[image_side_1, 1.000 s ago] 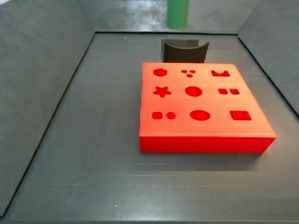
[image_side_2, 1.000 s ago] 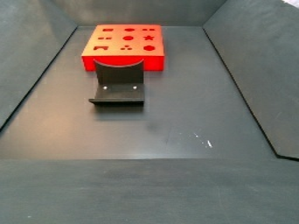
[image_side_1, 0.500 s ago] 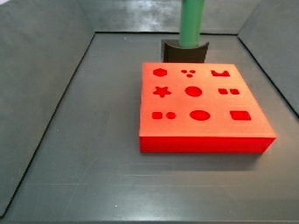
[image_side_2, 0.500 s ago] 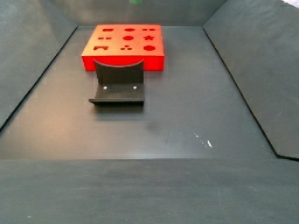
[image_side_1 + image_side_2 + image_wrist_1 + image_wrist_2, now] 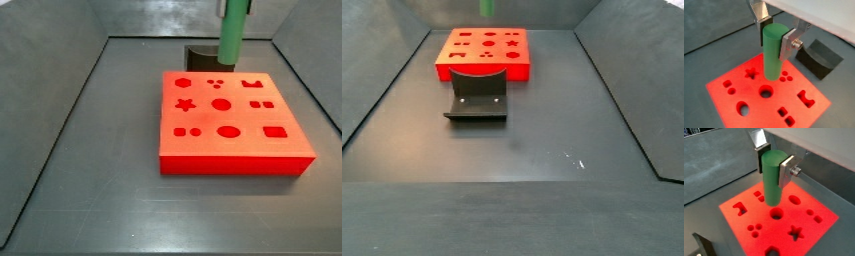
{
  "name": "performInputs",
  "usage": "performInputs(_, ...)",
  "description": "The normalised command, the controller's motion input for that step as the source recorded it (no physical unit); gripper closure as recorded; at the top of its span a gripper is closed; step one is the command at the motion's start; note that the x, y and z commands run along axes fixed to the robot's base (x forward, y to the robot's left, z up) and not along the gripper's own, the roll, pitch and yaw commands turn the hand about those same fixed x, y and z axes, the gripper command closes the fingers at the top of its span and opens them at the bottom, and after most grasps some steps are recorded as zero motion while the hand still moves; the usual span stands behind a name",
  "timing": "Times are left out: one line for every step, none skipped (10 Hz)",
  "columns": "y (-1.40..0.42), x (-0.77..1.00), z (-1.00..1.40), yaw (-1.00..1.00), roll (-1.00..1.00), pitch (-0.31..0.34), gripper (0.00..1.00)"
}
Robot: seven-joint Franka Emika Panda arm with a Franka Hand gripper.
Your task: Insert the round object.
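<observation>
Pincer [image 5: 776, 34] points down, above the block; both finger plates clamp the upright green peg [image 5: 773, 52] near its top.

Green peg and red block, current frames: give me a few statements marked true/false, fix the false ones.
1. The tool is shut on the green peg. True.
2. The peg is already seated in a hole of the red block. False: in both wrist views its lower end hangs above the block, not in any hole.
3. The peg is held upright. True.
4. The dark grey holder lies on top of the red block. False: it sits on the floor beside the block.
5. The block has a star-shaped hole. True.
6. The block is blue. False: it is red.
</observation>
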Motion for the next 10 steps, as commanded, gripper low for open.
performInputs(-0.15, 0.56, -0.3, -0.08, 0.21, 0.036, 1.0)
performInputs(-0.03, 0.0, -0.11, 0.0, 0.0, 0.0, 1.0)
performInputs(-0.05, 0.0, -0.28, 0.04, 0.04, 0.013, 1.0)
performInputs(-0.05, 0.0, -0.29, 0.07, 0.14, 0.049, 1.0)
performInputs(-0.13, 0.0, -0.48, 0.06, 0.13, 0.021, 1.0)
performInputs(-0.19, 0.0, -0.53, 0.03, 0.18, 0.039, 1.0)
performInputs(-0.26, 0.0, -0.52, 0.01, 0.23, 0.091, 1.0)
performInputs(-0.19, 0.0, -0.43, 0.0, 0.23, 0.097, 1.0)
performInputs(-0.17, 0.01, -0.38, 0.0, 0.27, 0.104, 1.0)
performInputs(-0.15, 0.01, -0.36, 0.0, 0.31, 0.116, 1.0)
